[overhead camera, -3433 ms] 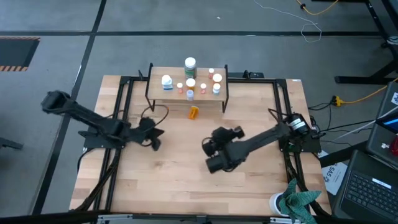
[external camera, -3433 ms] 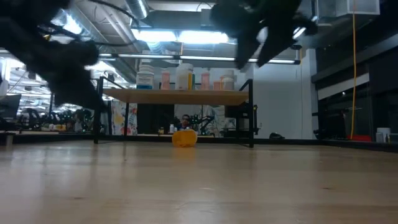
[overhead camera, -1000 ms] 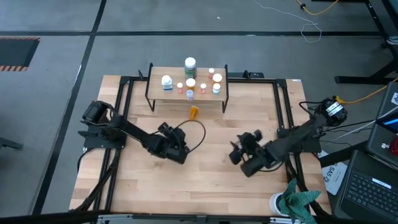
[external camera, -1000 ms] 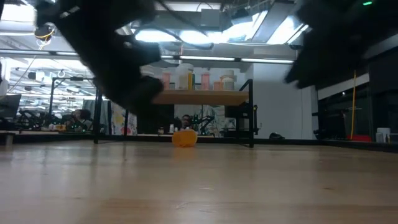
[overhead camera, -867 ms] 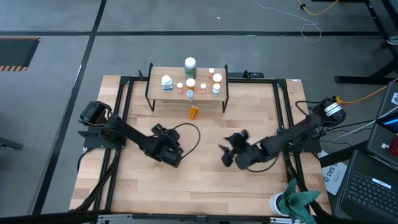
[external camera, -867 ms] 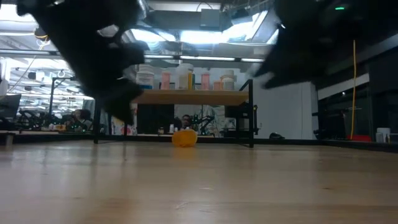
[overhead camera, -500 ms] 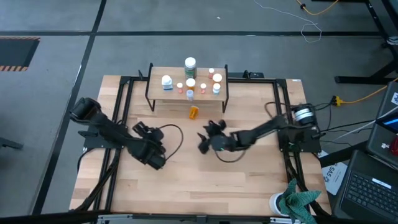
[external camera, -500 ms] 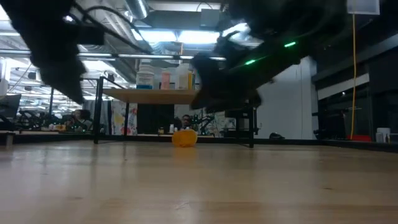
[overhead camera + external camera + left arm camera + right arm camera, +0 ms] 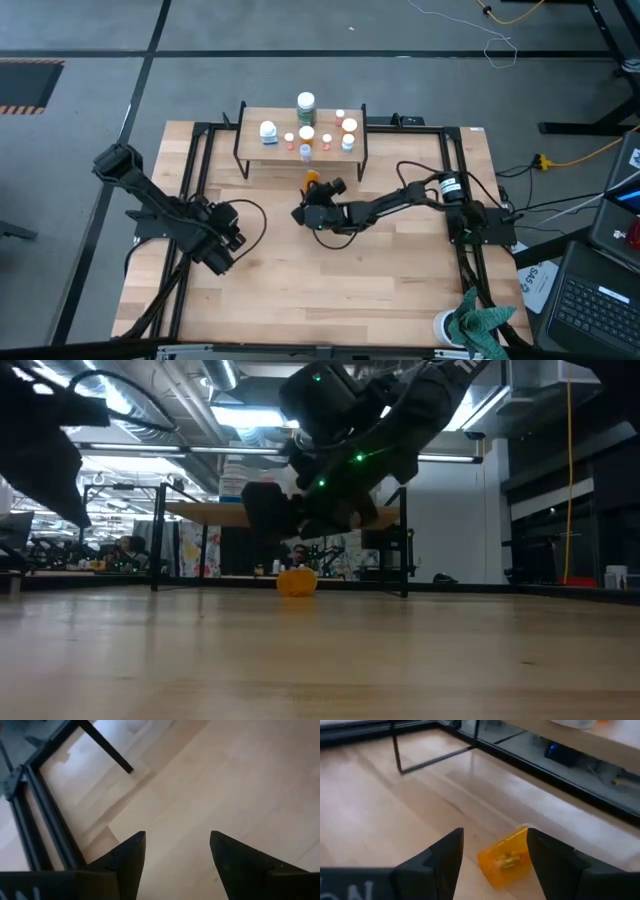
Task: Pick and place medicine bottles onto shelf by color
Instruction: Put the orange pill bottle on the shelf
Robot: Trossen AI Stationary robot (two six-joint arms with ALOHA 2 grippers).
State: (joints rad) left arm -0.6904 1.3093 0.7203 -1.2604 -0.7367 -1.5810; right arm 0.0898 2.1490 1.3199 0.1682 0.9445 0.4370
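— Where is the right gripper (image 9: 492,851)?

— Low over the wooden surface (image 9: 400,270), fingers spread and empty. The orange bottle (image 9: 506,856) lies on its side just ahead of the fingertips, in line with the gap, not touched.

— And beyond it?

— The shelf (image 9: 255,150) stands just past the bottle, carrying the other white-capped bottles (image 9: 306,133), a dark green one (image 9: 305,104) at its far edge.

— The left gripper (image 9: 176,851)?

— Well apart, near the surface's left side, parted and holding nothing.
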